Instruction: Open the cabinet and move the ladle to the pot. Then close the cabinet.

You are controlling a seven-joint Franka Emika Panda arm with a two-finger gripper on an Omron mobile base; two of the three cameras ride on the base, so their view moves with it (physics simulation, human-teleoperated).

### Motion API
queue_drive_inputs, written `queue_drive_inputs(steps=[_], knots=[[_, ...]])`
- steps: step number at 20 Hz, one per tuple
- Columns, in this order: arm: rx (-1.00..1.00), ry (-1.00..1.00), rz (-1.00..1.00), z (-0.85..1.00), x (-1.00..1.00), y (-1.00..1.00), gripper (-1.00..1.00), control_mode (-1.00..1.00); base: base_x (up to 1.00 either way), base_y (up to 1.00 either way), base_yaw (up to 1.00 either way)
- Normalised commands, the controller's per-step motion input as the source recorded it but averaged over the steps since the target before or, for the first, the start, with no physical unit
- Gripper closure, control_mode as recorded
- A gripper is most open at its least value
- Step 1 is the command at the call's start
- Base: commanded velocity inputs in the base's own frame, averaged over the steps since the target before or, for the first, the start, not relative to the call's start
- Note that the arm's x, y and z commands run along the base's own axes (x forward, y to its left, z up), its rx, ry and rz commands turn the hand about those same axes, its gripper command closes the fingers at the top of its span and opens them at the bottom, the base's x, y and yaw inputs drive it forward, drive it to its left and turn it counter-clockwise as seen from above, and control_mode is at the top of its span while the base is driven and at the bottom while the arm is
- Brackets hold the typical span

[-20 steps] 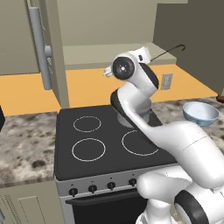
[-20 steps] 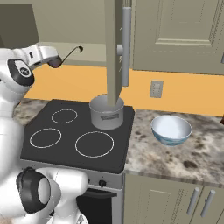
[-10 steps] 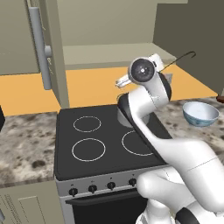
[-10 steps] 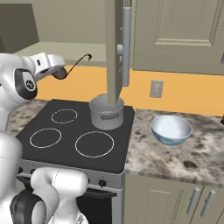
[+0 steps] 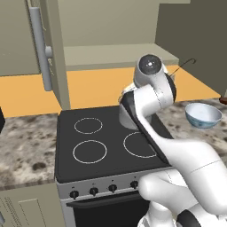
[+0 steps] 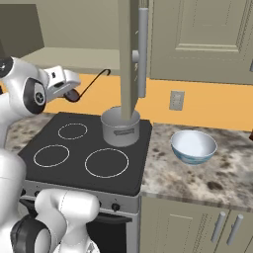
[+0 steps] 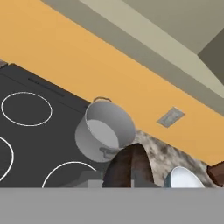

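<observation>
Both base views look forward and down from behind, sharing the stove [image 5: 106, 142]; hand view hangs close over the pot [image 7: 105, 131].

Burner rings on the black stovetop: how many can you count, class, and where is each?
3: back left, front left, front right. The pot sits at the back right and may hide a fourth.

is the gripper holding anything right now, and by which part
Yes: the gripper is shut on the ladle, gripping it at the bowl end, so the thin dark handle with its hooked tip sticks out above the stove.
</observation>
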Motion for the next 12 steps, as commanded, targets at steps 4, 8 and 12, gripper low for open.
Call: queue_drive_inputs(steps=[4, 8, 12], knots=[[-0.03, 0.06, 0.05, -0.51, 0.16, 0.00, 1.00, -1.00, 0.00, 0.00, 0.00], [-0.02, 0.00, 0.05, -0.39, 0.23, -0.12, 1.00, -1.00, 0.00, 0.00, 0.00], [0.00, 0.03, 0.03, -0.30, 0.20, -0.25, 1.00, -1.00, 0.00, 0.00, 0.00]])
